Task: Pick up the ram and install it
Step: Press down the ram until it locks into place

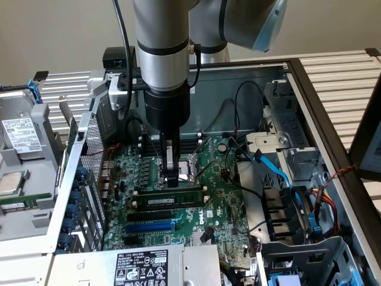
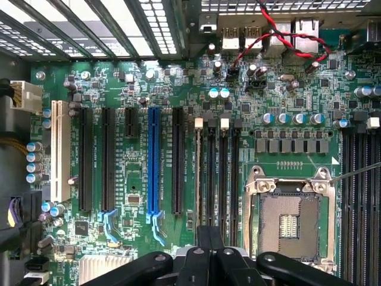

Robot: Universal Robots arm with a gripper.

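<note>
Just above the ram's upper edge, the hand point(image 1: 171, 177) is standing closed and empty; the stick stands upright and lengthwise in one of the black memory slots point(image 1: 156, 213) at the middle of the motherboard point(image 1: 229, 211). In the exterior view the stick is sitting at about six o'clock from the bare CPU socket point(image 1: 186, 168), probably edge-down with its contacts in the slot.

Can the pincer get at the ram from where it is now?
Probably yes. The pincer is shut and already sits right at the top edge of the ram, which stands in a slot on the green board. Nothing lies between them; the cables hang off to the side.
</note>
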